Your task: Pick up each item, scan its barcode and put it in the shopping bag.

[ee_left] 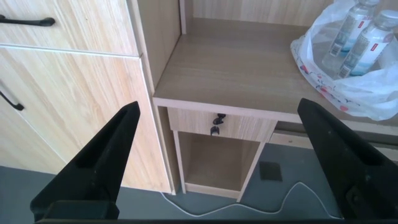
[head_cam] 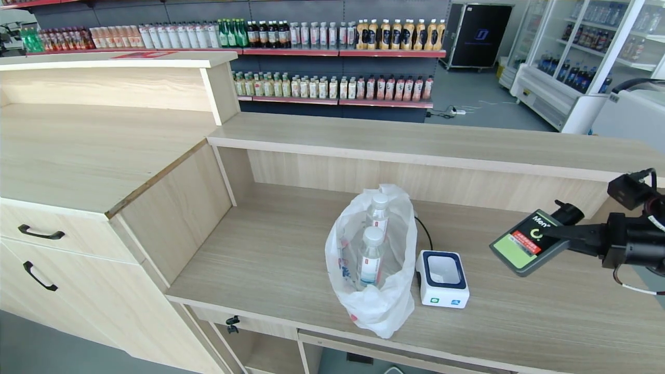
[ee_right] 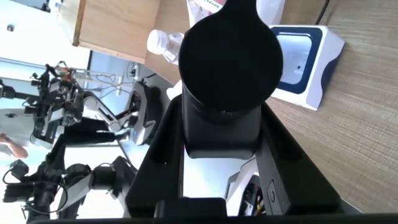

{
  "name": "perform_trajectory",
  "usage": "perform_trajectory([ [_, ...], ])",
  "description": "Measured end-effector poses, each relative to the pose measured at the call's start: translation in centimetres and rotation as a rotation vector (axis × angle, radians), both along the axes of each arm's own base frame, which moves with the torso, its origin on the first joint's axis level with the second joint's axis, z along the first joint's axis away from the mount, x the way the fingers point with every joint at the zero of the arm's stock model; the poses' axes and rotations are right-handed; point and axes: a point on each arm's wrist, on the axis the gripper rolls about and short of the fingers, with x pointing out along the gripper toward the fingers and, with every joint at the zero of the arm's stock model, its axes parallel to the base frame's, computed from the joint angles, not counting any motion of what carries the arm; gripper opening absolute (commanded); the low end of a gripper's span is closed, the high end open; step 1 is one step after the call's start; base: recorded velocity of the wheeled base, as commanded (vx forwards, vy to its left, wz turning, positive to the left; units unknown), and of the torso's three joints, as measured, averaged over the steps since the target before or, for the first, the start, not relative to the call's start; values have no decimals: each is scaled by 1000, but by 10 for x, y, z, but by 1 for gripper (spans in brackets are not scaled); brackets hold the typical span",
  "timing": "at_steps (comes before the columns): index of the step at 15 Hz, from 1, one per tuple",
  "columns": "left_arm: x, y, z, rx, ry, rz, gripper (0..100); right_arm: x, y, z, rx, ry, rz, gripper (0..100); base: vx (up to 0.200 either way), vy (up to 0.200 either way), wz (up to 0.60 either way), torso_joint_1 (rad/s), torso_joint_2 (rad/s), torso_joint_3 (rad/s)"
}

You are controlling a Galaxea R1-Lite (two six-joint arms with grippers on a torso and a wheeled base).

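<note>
A white plastic shopping bag point(head_cam: 387, 306) stands open on the wooden counter point(head_cam: 270, 249) with two clear water bottles point(head_cam: 370, 257) upright inside. To its right sits the white barcode scanner point(head_cam: 442, 278), its pale window facing up. My right gripper point(head_cam: 566, 226) is shut on a dark flat bottle with a green and red label point(head_cam: 524, 244), held in the air to the right of the scanner and above the counter. From the right wrist, the dark bottle point(ee_right: 227, 56) covers part of the scanner point(ee_right: 298, 59). My left gripper point(ee_left: 219, 106) is held open, nearly level, out in front of the counter, away from the bag point(ee_left: 367, 93).
A raised wooden ledge point(head_cam: 415, 145) runs behind the counter. A taller cabinet with black drawer handles point(head_cam: 40, 234) stands at the left. A small lock point(ee_left: 216, 123) hangs under the counter front. Drink shelves and glass coolers lie farther back.
</note>
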Motion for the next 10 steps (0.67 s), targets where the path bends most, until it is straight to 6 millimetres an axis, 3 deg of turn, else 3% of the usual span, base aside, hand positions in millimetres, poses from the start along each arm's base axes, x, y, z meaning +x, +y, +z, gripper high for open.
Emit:
perform_trajectory([
  [10,0,0,0,0,0,0,100,27,-3,-22,-22,-70,108,0,0,0,0,0,0,0],
])
